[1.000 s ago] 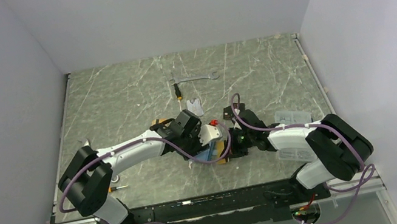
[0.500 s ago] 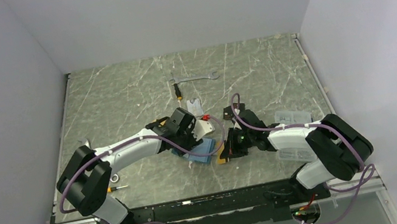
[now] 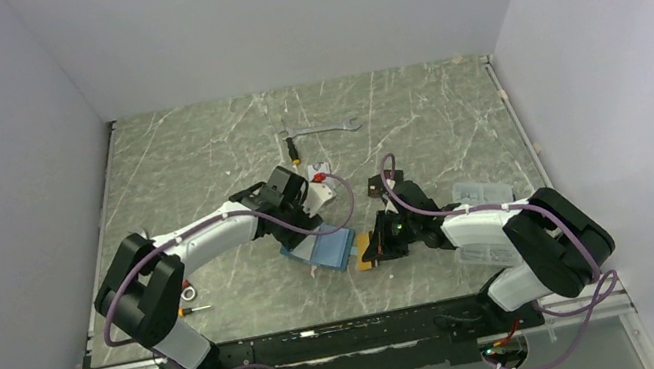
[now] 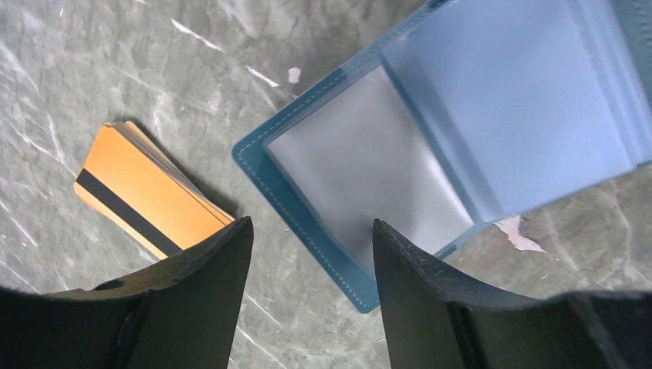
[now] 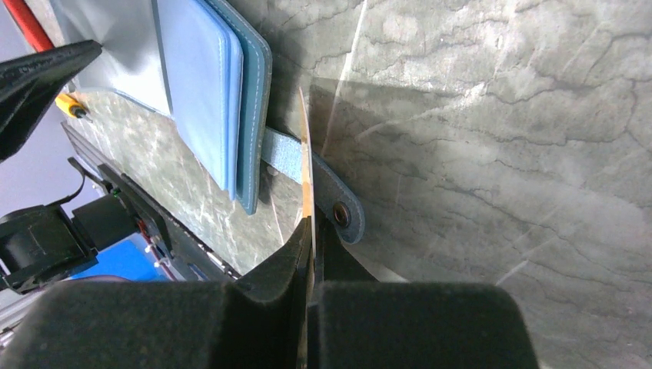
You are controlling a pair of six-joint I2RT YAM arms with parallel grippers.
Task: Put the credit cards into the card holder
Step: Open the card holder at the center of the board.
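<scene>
Left gripper (image 4: 311,231): fingers spread, nothing between them, poised above the card holder (image 4: 430,154), open and flat on the table (image 4: 100,61) between the two arms. Just beside its corner, a stack of orange credit cards (image 4: 146,192), black stripe up. Right gripper (image 5: 311,231): pinching one orange card (image 5: 304,154), edge-on over the holder's snap tab (image 5: 338,207).

free: far-L table (image 3: 186,158) | obstr: wrench (image 3: 322,131) far-ctr, card holder (image 3: 322,249) mid
</scene>
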